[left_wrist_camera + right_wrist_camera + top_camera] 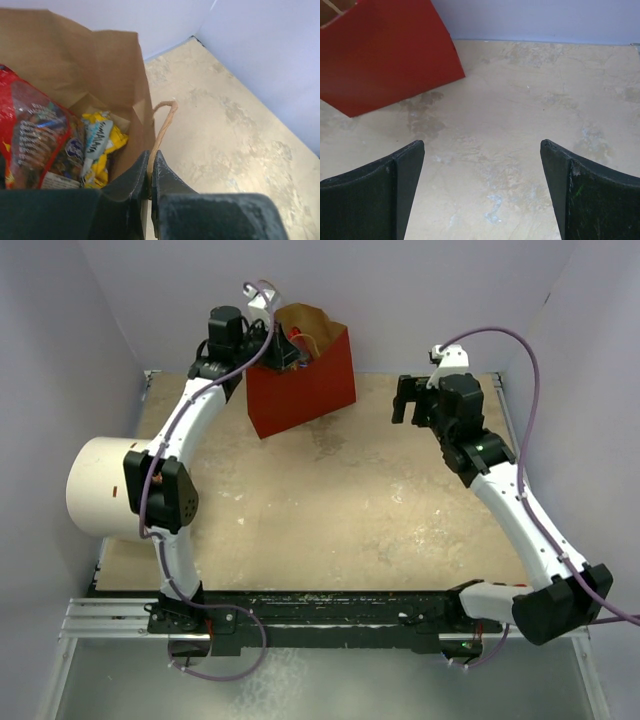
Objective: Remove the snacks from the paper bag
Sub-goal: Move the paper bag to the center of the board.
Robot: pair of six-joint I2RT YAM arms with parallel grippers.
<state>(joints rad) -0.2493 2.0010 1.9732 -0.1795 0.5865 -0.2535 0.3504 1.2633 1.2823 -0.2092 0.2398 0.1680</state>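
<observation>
The red paper bag [305, 390] stands at the far left of the table, its brown inside [65, 55] open to the left wrist view. Inside lie a red glossy snack bag [27, 135] and a yellow candy pack [102, 145]. My left gripper [150, 156] is at the bag's rim, shut on the bag's tan string handle [165, 122]. In the top view it sits over the bag's mouth [268, 340]. My right gripper [482, 145] is open and empty above the table, to the right of the bag [385, 55]; it also shows in the top view [412, 400].
A white-and-orange cylinder [105, 488] lies at the table's left edge beside the left arm. Purple-grey walls close in the back and both sides. A black rail [330, 608] runs along the near edge.
</observation>
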